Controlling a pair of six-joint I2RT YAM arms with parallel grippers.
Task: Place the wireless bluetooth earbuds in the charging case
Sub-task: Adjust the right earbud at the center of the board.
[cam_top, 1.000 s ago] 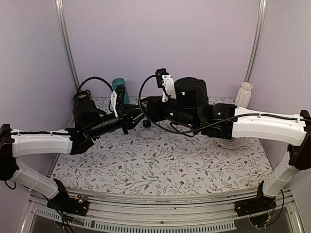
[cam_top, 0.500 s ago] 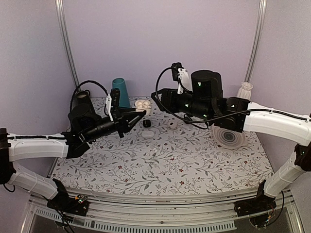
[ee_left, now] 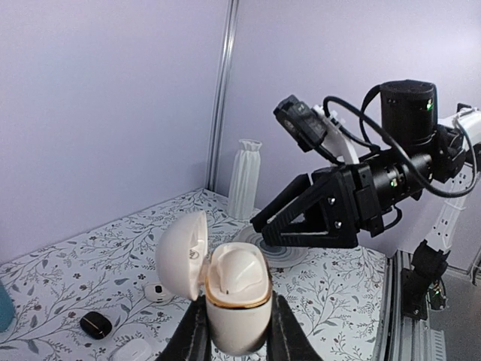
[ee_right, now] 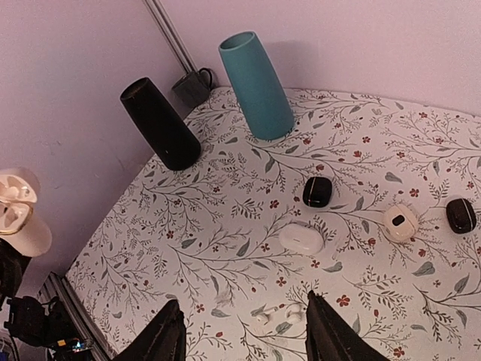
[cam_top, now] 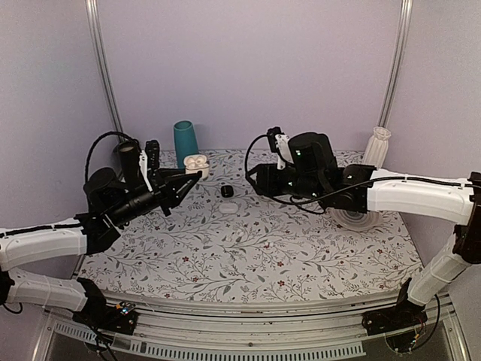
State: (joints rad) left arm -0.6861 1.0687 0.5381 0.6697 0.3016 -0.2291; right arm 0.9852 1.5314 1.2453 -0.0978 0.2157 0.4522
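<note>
- ok so the left gripper (ee_left: 238, 308) is clamped tight on the charging case (ee_left: 237, 331), one finger on each side of the lower half, and it's holding it upright in the air over the back left part of the table (cam_top: 248, 256)
- the lid (ee_left: 183, 256) is flipped all the way open and stands up beside the body; there's a gold-ish rim around the opening
- something smooth and white fills the inside of the case, but honestly I can't tell from here whether that's a bud sitting in there or just the lining
- the right gripper (ee_right: 242, 301) hangs off to the right of the case, well apart from it, pointing its way. Fingers spread about halfway, nothing between them
- the earbuds (ee_right: 294, 310) are two tiny white things lying side by side on the flowery cloth, and from the right wrist camera they show right between that gripper's fingers, down on the table and not touched
- just behind them is a closed white pebble (ee_right: 301, 239) lying flat, with a small black lump (ee_right: 316, 191) a bit further back
- off to the right of those there's a round white piece with a dark centre (ee_right: 400, 222) and a second black lump (ee_right: 461, 215) next to it
- at the back left, a teal cup (ee_right: 255, 86) and a black cup (ee_right: 159, 124) both stand mouth down, near each other but not touching
- a white vase (cam_top: 378, 145) stands in the back right corner
</note>
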